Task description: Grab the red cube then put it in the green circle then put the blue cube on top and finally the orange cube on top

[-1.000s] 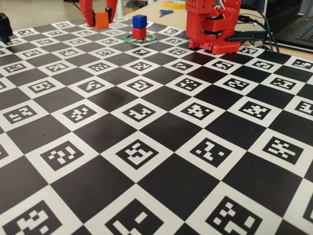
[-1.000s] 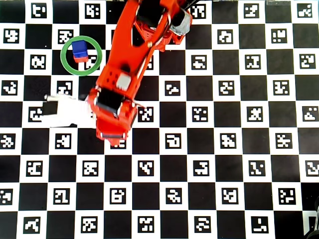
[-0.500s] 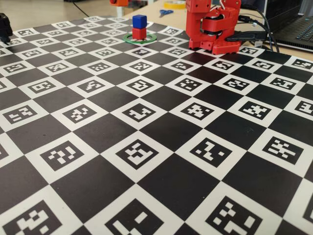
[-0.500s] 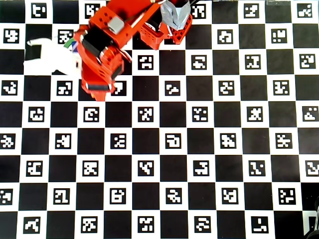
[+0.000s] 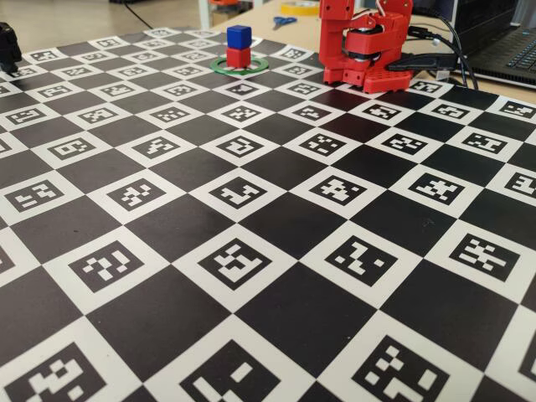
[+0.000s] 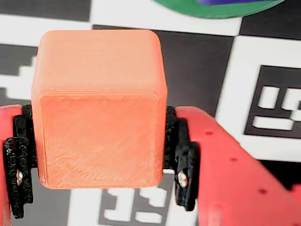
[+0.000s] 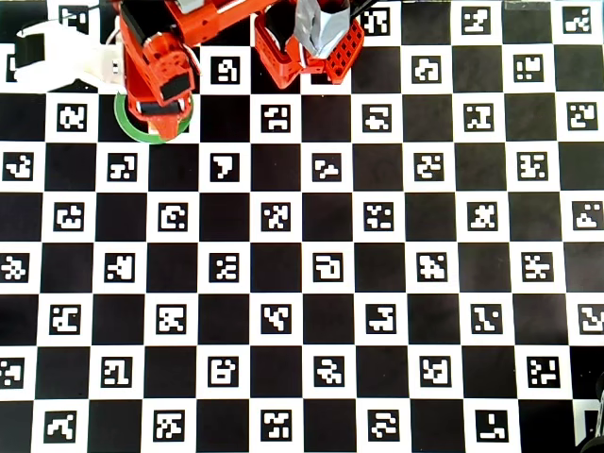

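In the wrist view my gripper (image 6: 99, 160) is shut on the orange cube (image 6: 99, 108), gripped on both sides by the black pads (image 6: 183, 160) and held above the board. The green circle (image 6: 211, 9) shows at that view's top edge with a sliver of the blue cube (image 6: 235, 2). In the fixed view the blue cube (image 5: 239, 36) sits on the red cube (image 5: 239, 57) inside the green circle (image 5: 251, 66). From overhead, the arm (image 7: 156, 66) hides both stacked cubes, and only part of the green circle (image 7: 125, 123) shows.
The arm's red base (image 5: 364, 46) stands right of the stack on the checkered marker board (image 5: 251, 209). Off the board lie scissors (image 5: 284, 21), a yellow tape roll (image 5: 303, 7), a laptop (image 5: 511, 50) and cables (image 5: 435, 59). A black object (image 5: 8, 46) sits at the left edge.
The gripper lifted the orange cube off the board and swung up-left in the overhead view; it is now over the green circle. The blue and red stack has not moved.
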